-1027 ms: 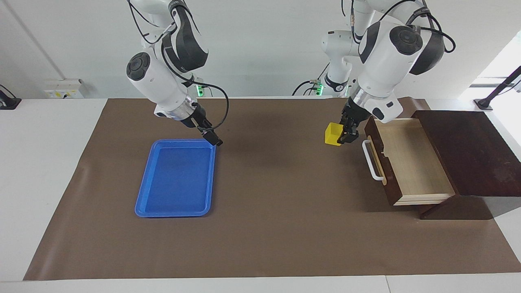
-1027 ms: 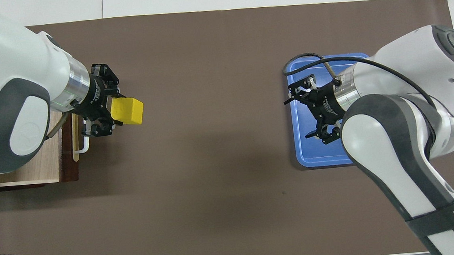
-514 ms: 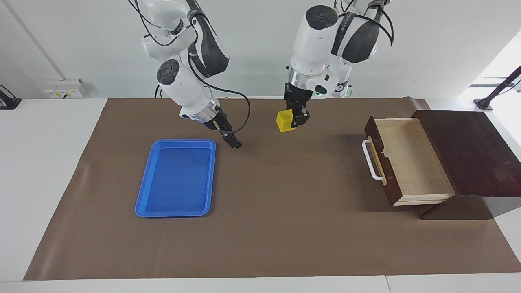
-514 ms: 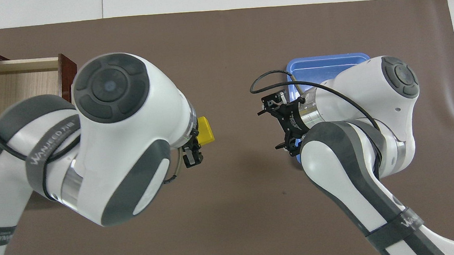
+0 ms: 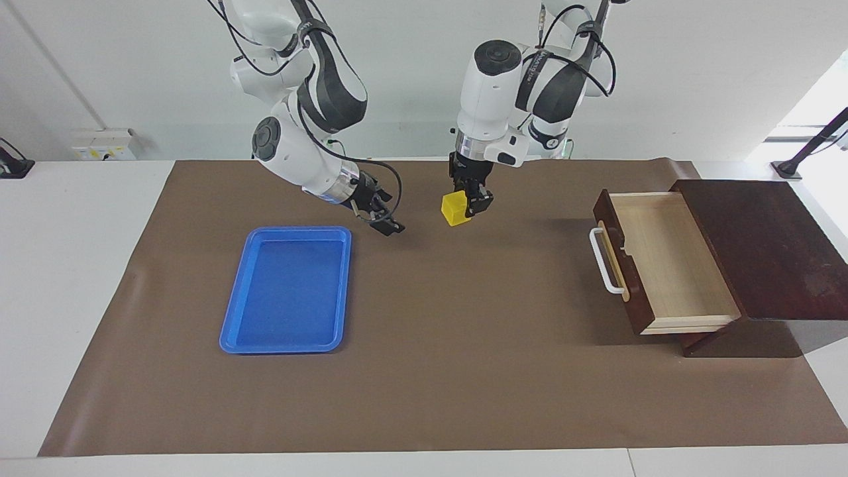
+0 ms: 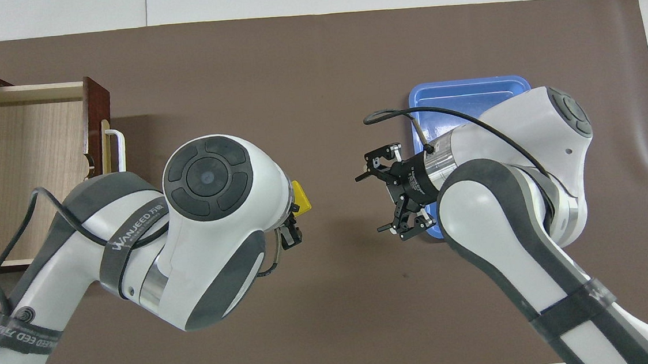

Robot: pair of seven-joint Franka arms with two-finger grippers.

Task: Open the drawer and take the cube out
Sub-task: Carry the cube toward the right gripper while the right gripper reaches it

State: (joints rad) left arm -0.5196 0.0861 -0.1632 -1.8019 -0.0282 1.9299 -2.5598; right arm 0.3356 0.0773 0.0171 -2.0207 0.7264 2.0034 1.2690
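Left gripper [image 5: 468, 202]: clamped on the cube [image 5: 455, 209], upper centre of the facing view, above the mat.
Right gripper [image 6: 380, 195]: fingers spread, holding nothing, beside the blue tray [image 5: 286, 289].
Drawer [image 5: 669, 262]: pulled open, right of frame.

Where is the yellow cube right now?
The cube is held in the left gripper above the brown mat, mid-table, between the open drawer and the blue tray, with the right gripper close beside it.

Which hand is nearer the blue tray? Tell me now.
Right. The right hand, fingers open, hovers beside the blue tray near its robot-side corner. The left hand holds the cube over the mat, toward the drawer.
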